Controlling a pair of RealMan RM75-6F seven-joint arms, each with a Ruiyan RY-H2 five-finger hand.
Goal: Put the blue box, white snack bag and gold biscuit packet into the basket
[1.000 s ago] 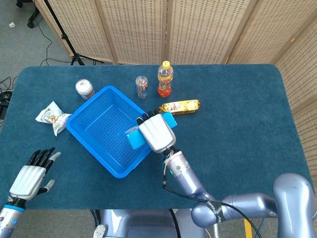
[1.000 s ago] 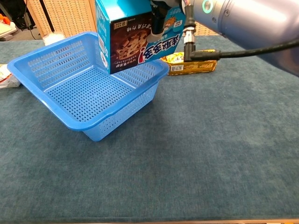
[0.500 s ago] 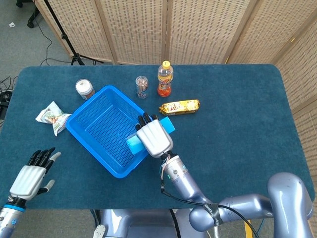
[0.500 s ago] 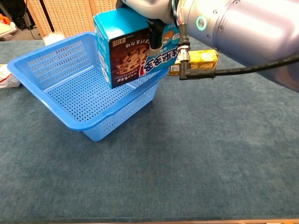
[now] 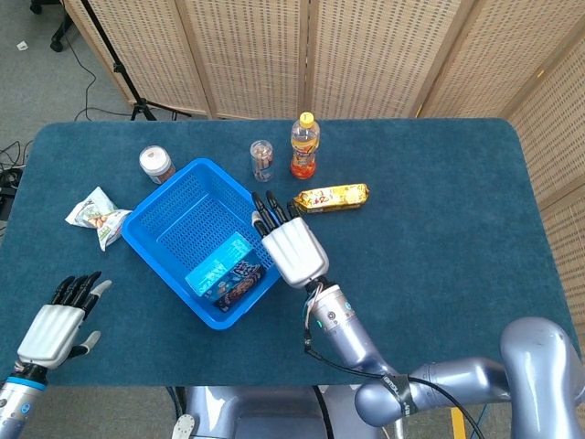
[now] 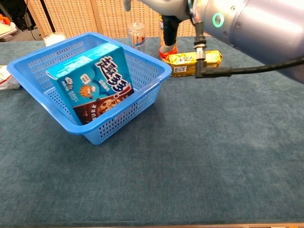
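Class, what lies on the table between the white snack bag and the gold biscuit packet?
The blue plastic basket, holding the blue box, sits between the white snack bag and gold biscuit packet; the head view shows it.

The box (image 5: 227, 274) lies in the basket's (image 5: 161, 208) near corner; the snack bag (image 5: 98, 216) sits left of the basket, the biscuit packet (image 5: 332, 197) right, on the worktop (image 5: 439, 219).

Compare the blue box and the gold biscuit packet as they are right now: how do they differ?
The blue box lies inside the basket, leaning against its wall; the gold biscuit packet lies flat on the table outside it, beside the orange bottle. The box is a broad, rigid blue carton; the packet is a slim, shiny gold wrapper. The box is the larger of the two. Neither is held by a hand.
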